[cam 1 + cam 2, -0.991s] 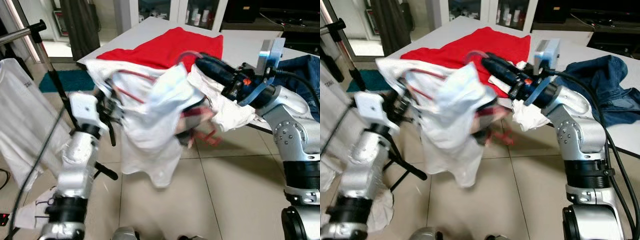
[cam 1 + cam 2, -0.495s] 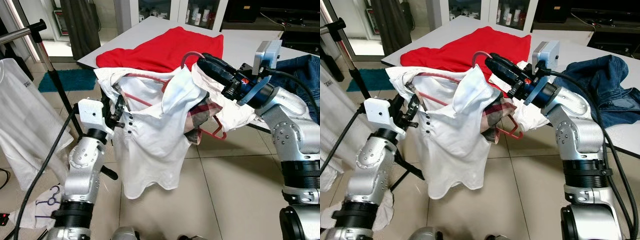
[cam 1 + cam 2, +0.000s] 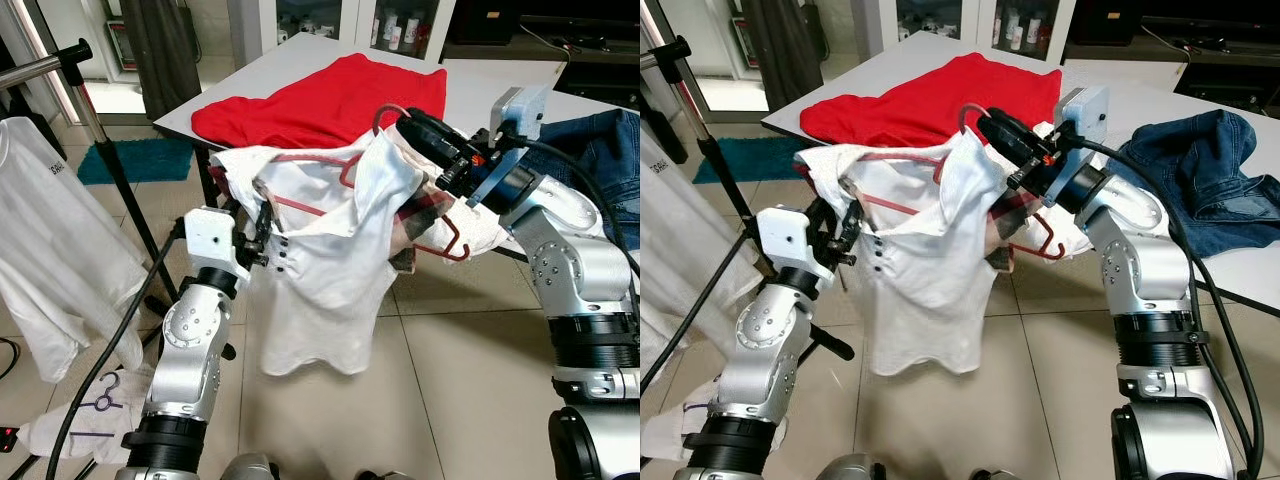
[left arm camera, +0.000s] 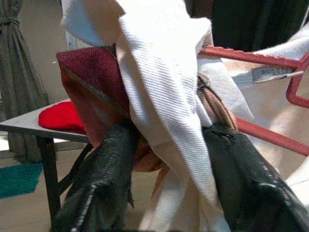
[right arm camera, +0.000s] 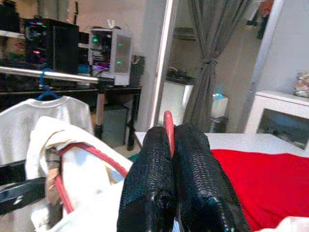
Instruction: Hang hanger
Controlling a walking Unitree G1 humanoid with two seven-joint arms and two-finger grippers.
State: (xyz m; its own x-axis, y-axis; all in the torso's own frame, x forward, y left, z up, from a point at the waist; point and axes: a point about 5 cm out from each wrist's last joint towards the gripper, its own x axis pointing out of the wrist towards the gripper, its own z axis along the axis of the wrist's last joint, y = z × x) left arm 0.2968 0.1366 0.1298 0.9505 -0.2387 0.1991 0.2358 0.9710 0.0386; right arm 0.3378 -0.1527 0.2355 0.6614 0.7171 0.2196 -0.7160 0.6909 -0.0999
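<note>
The right gripper (image 5: 170, 145) was closed tightly on the hook of the red hanger (image 3: 385, 112), with the thin red wire pinched between its two black fingers (image 5: 149, 169). It held the hanger in the air in front of the table (image 3: 480, 85), between the robot and the table's near edge. A white shirt (image 3: 320, 270) with dark buttons hung on the hanger and fell down toward the tiled floor (image 3: 420, 380). The left gripper (image 4: 164, 159) was at the shirt's left shoulder, its fingers (image 4: 104, 179) a little apart and clamped on a fold of the white cloth, with a piece of dark red checked lining next to it. On the table behind lay a red garment (image 3: 330, 95) and, further to the right, blue jeans (image 3: 1200, 170). At the left stood a clothes rack (image 3: 45, 65), and another white shirt (image 3: 50, 240) was hanging from its rail.
</note>
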